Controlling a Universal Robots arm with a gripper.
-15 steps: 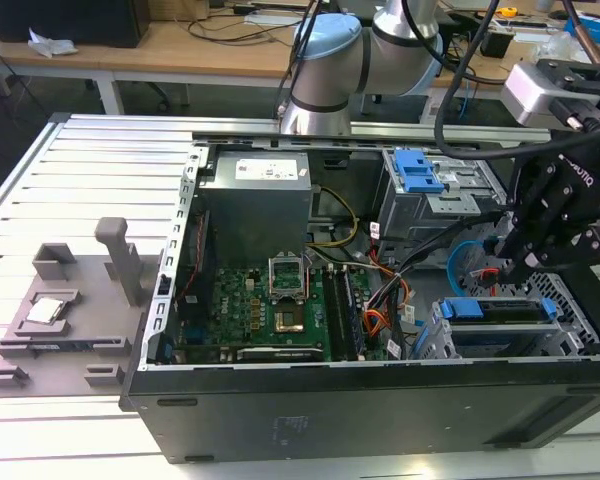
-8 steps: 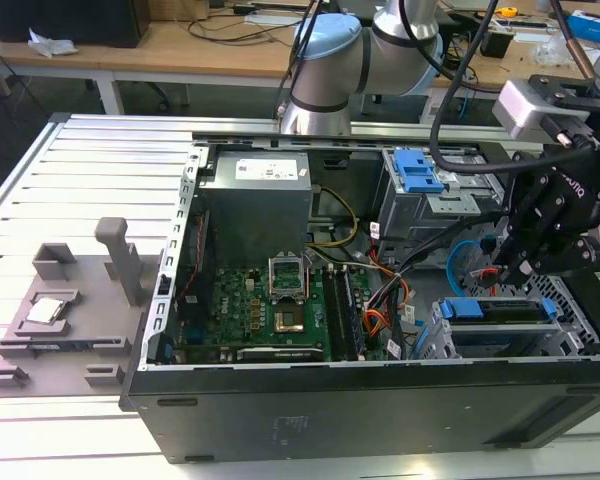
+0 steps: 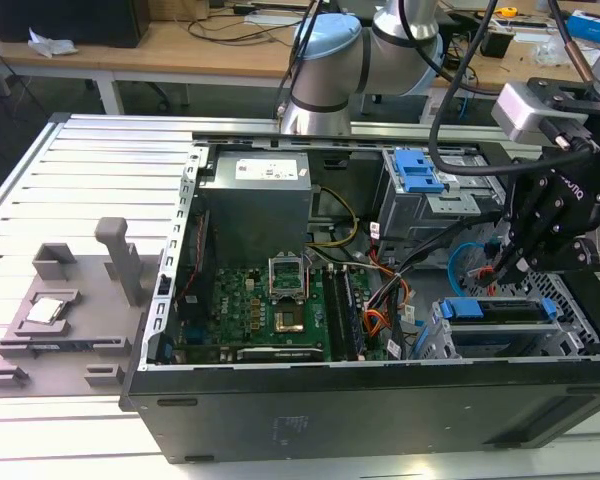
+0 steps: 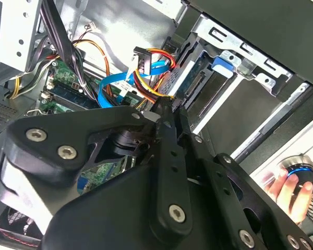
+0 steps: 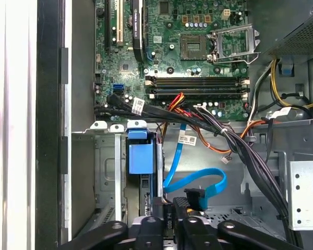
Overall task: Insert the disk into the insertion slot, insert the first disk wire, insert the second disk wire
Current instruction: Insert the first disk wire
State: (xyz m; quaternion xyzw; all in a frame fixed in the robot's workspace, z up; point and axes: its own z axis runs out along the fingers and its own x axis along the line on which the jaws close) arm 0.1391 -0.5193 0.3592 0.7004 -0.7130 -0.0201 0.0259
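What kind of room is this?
Probably a robotics lab or workshop: a robot arm reaches over an opened computer case on a slotted metal table, with cluttered wooden workbenches behind.

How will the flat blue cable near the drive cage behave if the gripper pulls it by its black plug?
Probably floppy: the blue cable bends into a loose loop in the first wrist view. It looks thin and light, so it may spring aside rather than resist. Its black plug seems the only stiff part to hold.
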